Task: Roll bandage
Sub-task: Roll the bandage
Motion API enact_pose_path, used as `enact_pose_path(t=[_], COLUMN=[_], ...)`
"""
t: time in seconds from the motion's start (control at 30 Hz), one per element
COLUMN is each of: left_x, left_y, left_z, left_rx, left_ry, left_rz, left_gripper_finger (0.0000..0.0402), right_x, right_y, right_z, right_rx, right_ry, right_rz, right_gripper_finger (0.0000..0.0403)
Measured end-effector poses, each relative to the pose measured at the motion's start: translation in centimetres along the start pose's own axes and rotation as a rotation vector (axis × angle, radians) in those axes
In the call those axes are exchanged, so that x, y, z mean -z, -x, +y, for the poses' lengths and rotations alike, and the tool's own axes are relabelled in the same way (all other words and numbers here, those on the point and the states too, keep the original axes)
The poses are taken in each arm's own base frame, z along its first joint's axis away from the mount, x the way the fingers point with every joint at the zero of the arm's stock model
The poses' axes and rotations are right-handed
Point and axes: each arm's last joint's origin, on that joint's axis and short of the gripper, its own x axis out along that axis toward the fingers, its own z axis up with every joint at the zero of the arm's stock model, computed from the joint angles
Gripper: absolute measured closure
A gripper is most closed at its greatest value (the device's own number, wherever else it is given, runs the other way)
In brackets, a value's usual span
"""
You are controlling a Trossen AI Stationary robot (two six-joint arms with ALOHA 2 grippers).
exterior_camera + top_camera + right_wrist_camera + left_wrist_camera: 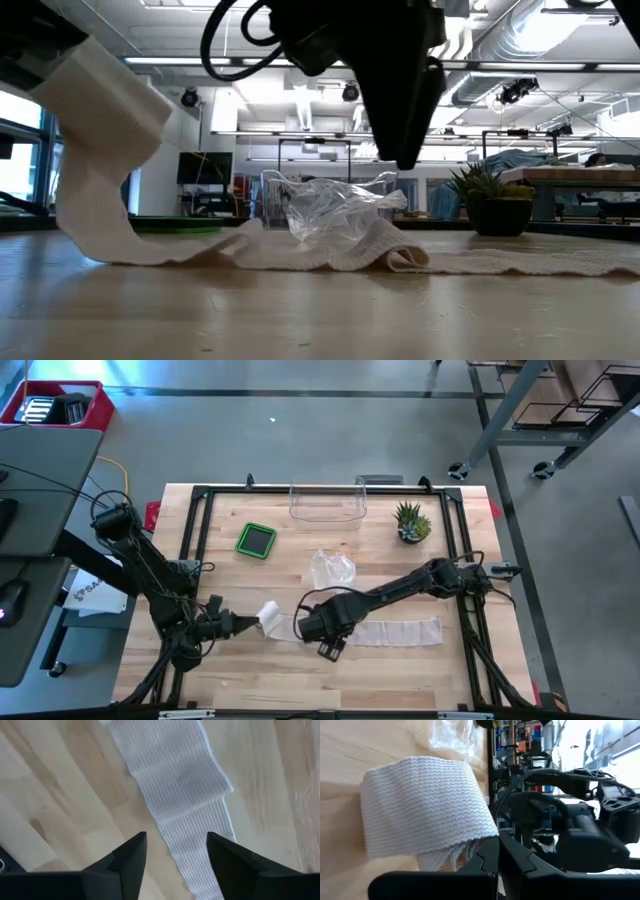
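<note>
The white woven bandage has its rolled end point(268, 617) raised off the table at the front left, with my left gripper point(243, 624) shut on it. From the roll point(100, 85) a tail point(90, 210) drops to the wood, and the flat strip point(400, 631) runs toward the table's right. My right gripper point(328, 647) points down over that strip and is open. Its two fingers stand on either side of the strip point(190, 820) and above it, touching nothing. My left gripper pinches the bandage's rolled end at its near side point(465, 847) between its two fingers point(487, 857). The fingers come nearly level from the table's left. The roll point(425, 805) is lifted clear of the table, and its slack tail hangs down to the wood.
A crumpled clear plastic wrapper point(332, 568) lies just behind the strip. Farther back stand a green-rimmed square item point(257, 540), a clear container point(327, 505) and a small potted plant point(411, 522). A black frame point(200, 510) rings the tabletop.
</note>
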Motion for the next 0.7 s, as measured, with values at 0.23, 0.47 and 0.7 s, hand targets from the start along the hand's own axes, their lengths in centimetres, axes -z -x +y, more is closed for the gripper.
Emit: enact_pose_path(t=[0.23, 0.47, 0.7], left_x=[-0.1, -0.6, -2.5], left_y=[-0.2, -3.8, -5.5], left_z=[-0.3, -2.3, -2.4], left_rx=[0.036, -0.081, -0.224], left_ry=[0.022, -0.075, -0.180], left_rz=[-0.045, 0.007, -0.089], left_gripper_finger=[0.0401, 0.0401, 0.0401], right_x=[3.3, 6.5, 8.9], right_y=[-1.4, 1.5, 2.6], right_z=[0.4, -0.5, -3.2], right_rx=[-0.011, -0.217, -0.261], right_ry=[-0.070, -0.201, -0.362], right_rz=[0.067, -0.097, -0.147], right_gripper_finger=[0.0268, 0.0303, 0.0304])
